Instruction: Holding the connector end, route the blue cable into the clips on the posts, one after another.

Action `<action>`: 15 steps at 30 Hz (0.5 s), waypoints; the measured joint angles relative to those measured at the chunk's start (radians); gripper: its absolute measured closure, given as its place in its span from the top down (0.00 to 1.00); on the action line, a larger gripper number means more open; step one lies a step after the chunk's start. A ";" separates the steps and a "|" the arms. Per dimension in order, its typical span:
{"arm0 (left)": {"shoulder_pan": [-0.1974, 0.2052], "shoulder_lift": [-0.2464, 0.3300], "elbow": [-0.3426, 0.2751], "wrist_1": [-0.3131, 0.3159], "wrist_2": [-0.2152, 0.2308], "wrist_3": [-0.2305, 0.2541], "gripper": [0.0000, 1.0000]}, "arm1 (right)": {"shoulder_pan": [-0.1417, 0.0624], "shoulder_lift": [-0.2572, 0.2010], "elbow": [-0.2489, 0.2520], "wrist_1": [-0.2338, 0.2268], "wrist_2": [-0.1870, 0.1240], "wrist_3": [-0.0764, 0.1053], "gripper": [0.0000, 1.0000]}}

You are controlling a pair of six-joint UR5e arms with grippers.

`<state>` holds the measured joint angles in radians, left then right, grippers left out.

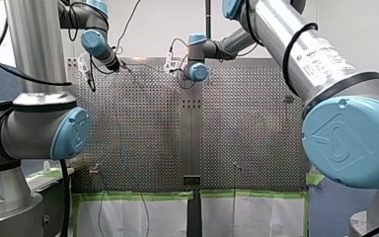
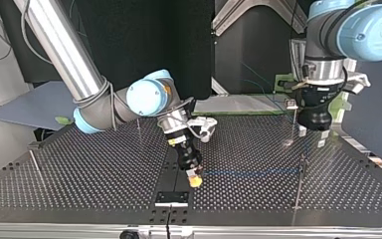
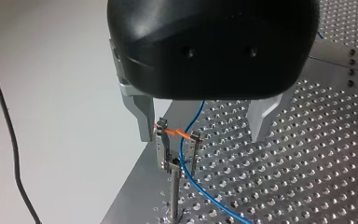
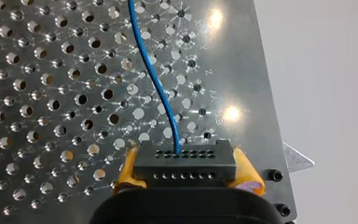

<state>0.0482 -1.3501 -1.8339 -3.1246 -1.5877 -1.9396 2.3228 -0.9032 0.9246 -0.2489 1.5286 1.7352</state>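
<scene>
Blue cable (image 4: 156, 79) is looking thin and floppy; your right end effector (image 4: 187, 170) is pinching its hard connector (image 4: 184, 158), left end effector (image 3: 203, 121) at top view's three o'clock is gaping.

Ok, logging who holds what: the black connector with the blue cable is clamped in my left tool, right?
No, my right tool clamps it: the right wrist view shows the black connector with the blue cable between its yellow pads.

My left hand (image 1: 113, 63): above the table's (image 1: 143, 128) far edge.
My right arm (image 1: 296, 54): stretched to the far middle.
Green tape (image 1: 133, 196): along the near edge.
</scene>
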 joint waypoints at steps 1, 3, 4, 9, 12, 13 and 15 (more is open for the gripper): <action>-0.001 0.000 0.000 -0.002 -0.004 0.009 1.00 | 0.000 0.000 0.000 0.001 0.000 0.000 0.00; -0.004 0.001 0.000 -0.008 -0.011 0.029 1.00 | 0.000 0.000 0.000 0.001 0.001 0.000 0.00; -0.005 0.001 0.000 -0.010 -0.012 0.038 1.00 | 0.000 0.000 0.000 0.001 0.001 0.000 0.00; -0.010 0.000 0.000 -0.027 -0.015 0.087 1.00 | 0.000 0.000 0.001 0.002 0.001 0.000 0.00; -0.012 -0.001 0.000 -0.049 -0.016 0.117 1.00 | 0.000 0.000 0.000 0.002 0.001 0.000 0.00; -0.013 -0.001 0.000 -0.053 -0.016 0.125 1.00 | 0.000 0.000 0.000 0.002 0.001 0.000 0.00; -0.014 -0.002 0.001 -0.059 -0.015 0.146 1.00 | 0.001 0.001 0.001 0.002 0.001 0.000 0.00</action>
<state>0.0338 -1.3525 -1.8331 -3.1837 -1.6029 -1.7938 2.3236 -0.9027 0.9253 -0.2471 1.5295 1.7352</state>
